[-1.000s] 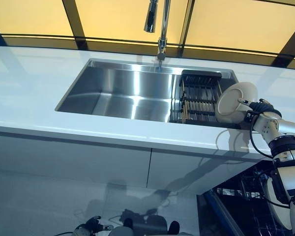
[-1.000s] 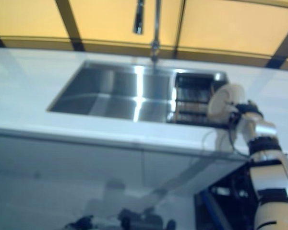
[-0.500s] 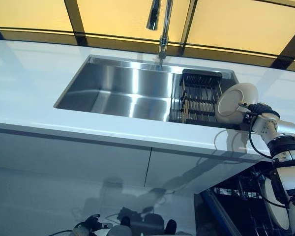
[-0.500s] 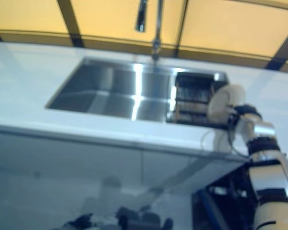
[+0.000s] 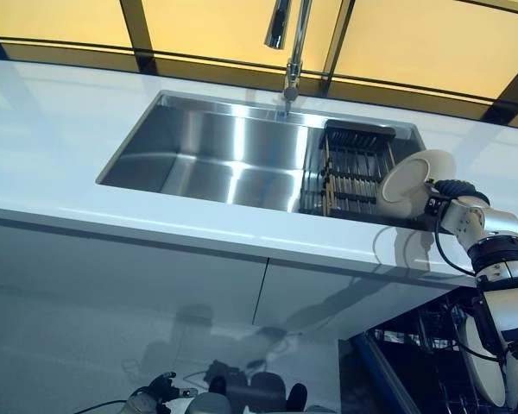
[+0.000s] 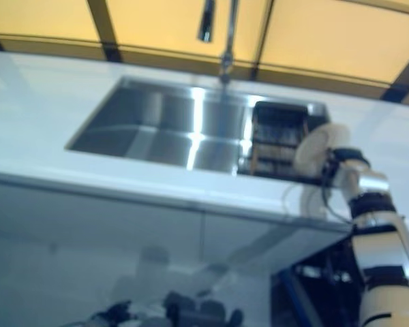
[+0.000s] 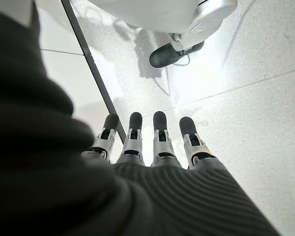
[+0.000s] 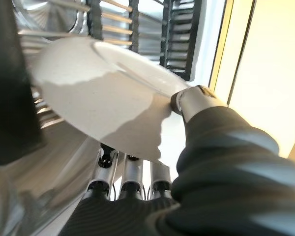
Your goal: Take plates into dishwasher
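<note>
My right hand (image 5: 451, 197) holds a white plate (image 5: 412, 176) tilted on edge over the right end of the sink, just right of the black dish rack (image 5: 352, 169). In the right wrist view the thumb (image 8: 192, 98) presses on the plate's (image 8: 96, 101) rim while the fingers (image 8: 129, 173) curl under its back. The open dishwasher (image 5: 419, 366) with its dark wire rack shows below the counter at the lower right. My left hand (image 7: 152, 147) hangs low by the floor, fingers straight and holding nothing.
A steel sink (image 5: 211, 155) is set in the white counter (image 5: 52, 147), with a tall faucet (image 5: 291, 43) behind it. White cabinet fronts (image 5: 138, 276) run below the counter's front edge. Yellow window panes with dark frames lie beyond.
The whole picture has shifted slightly, so the camera moved. The plate stays in my right hand by the rack's right end, tipped a little flatter.
</note>
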Motion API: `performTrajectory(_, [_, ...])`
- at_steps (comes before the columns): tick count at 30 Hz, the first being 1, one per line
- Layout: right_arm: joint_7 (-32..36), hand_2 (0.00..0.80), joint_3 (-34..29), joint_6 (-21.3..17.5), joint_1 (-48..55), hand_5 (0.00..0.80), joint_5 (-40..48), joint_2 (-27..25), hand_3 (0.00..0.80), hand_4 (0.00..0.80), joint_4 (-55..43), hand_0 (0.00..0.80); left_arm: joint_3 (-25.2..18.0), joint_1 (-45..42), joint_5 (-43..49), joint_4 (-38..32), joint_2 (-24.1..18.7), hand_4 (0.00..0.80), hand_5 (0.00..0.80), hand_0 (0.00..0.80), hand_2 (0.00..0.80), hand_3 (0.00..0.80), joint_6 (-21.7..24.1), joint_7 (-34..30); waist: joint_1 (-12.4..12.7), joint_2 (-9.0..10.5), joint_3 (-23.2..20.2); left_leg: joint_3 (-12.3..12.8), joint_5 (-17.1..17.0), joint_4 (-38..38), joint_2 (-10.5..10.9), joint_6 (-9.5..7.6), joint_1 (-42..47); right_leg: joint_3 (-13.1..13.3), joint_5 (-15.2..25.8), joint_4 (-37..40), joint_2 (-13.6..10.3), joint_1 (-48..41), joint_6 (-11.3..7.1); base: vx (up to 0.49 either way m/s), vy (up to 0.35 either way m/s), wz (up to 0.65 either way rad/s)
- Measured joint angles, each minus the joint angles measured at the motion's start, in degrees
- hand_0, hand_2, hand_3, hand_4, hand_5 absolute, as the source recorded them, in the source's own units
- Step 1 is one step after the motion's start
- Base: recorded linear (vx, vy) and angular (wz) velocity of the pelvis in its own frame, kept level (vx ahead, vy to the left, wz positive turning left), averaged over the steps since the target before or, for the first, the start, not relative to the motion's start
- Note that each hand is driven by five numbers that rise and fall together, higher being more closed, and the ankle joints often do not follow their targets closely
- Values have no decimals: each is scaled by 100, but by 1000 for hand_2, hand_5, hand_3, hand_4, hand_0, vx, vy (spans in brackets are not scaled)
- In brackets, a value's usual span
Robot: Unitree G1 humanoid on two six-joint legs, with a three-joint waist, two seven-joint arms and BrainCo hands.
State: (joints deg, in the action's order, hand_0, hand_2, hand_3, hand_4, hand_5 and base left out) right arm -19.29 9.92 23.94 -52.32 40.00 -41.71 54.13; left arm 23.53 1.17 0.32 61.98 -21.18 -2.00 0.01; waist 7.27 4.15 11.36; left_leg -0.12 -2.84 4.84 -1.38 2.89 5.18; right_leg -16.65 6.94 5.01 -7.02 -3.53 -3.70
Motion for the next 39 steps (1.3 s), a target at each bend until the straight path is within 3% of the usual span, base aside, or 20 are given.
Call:
performTrajectory(9, [-20,800,26,-82,-24,800,-123,23,800,800,-39,800,1,10,0,-4,-5,0,0,0,0,0,-2,-4,0,8,10,-2,1,2,27,-1,-7,1,-1,-8,-5,2,0,-20,35,0])
performTrajectory(18, [-487,800,194,-454,-13,800,-276,61,800,800,-598,800,1,7,0,-55,-5,0,0,0,0,0,-18,-8,-26,7,11,11,1,3,40,-3,11,19,5,-10,-10,1,-1,-45,60,-1])
performTrajectory(25, [-923,800,190,-1164,-8,800,-811,68,800,800,-1370,800,-2,5,2,-130,-4,0,0,0,0,0,-109,-8,-57,32,25,32,-4,3,57,-13,38,49,29,-12,-19,7,-12,-77,81,-2])
performTrajectory(31, [-1532,800,189,-1864,-7,800,-1996,27,800,800,-2250,800,-8,-5,9,-148,-26,0,0,0,0,0,-119,-8,-132,117,60,172,24,26,87,-52,122,202,77,-16,-44,15,-53,-64,98,-11])
performTrajectory(39, [-2204,800,50,-2386,201,800,-2699,-198,800,800,-3145,800,-8,-4,47,-151,-17,0,0,0,0,0,-203,-38,-313,197,37,301,29,27,195,-112,136,377,173,-26,-133,89,-104,-64,103,-10])
